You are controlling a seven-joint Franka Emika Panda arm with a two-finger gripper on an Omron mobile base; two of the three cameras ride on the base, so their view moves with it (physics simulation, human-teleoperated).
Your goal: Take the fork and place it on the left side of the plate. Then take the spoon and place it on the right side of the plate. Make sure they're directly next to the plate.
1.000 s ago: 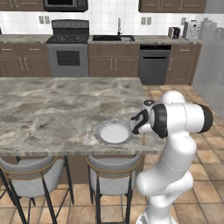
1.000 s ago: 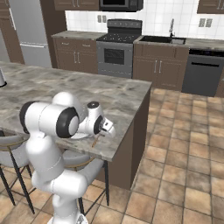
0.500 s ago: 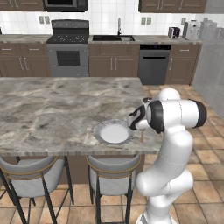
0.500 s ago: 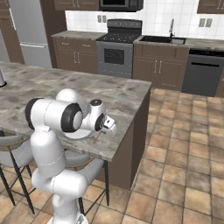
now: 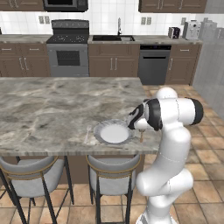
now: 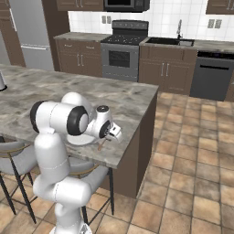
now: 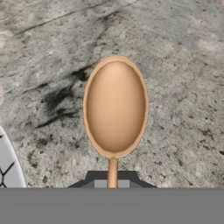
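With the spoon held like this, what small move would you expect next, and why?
Probably lower and release. The gripper is shut on the spoon, just above the counter, with the plate rim close beside it. The fork already lies at the plate's left.

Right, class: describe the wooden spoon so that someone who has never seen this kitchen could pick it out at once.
Find the marble island counter and the round grey-rimmed plate near its front edge. Just right of the plate, the gripper is shut on the spoon by its thin handle. It is the only brown wooden thing there, with an oval bowl.
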